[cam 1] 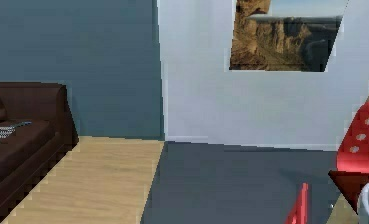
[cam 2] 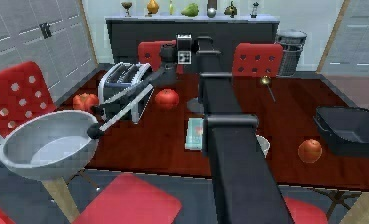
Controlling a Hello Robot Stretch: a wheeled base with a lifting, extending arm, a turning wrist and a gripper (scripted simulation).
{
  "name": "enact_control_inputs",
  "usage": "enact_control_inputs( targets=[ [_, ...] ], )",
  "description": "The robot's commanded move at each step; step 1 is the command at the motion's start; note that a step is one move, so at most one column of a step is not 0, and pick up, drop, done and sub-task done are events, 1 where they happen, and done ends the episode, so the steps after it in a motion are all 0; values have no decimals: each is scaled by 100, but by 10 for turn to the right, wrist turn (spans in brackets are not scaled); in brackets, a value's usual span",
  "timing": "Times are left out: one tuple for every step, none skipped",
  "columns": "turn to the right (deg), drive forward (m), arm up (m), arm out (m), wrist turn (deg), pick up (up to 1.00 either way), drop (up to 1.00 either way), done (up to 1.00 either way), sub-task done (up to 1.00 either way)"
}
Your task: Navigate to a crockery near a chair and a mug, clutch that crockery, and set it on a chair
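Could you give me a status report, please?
End effector by rim of large grey metal bowl; hold unconfirmed. Red chair seat nearby. Silver toaster behind end effector.

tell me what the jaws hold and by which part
Cannot be told: the jaws end at the rim of a grey bowl by the table corner, but it may be resting there.

Wall ahead; table sideways (near)

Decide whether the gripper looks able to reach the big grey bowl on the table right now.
Probably yes: the gripper points past the toaster toward the rim of the grey bowl, nothing visibly between. Contact cannot be told.
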Motion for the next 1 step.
enact_control_inputs(
  targets=[
    [0, 0, 0, 0, -210, 0, 0, 0, 0]
  ],
)
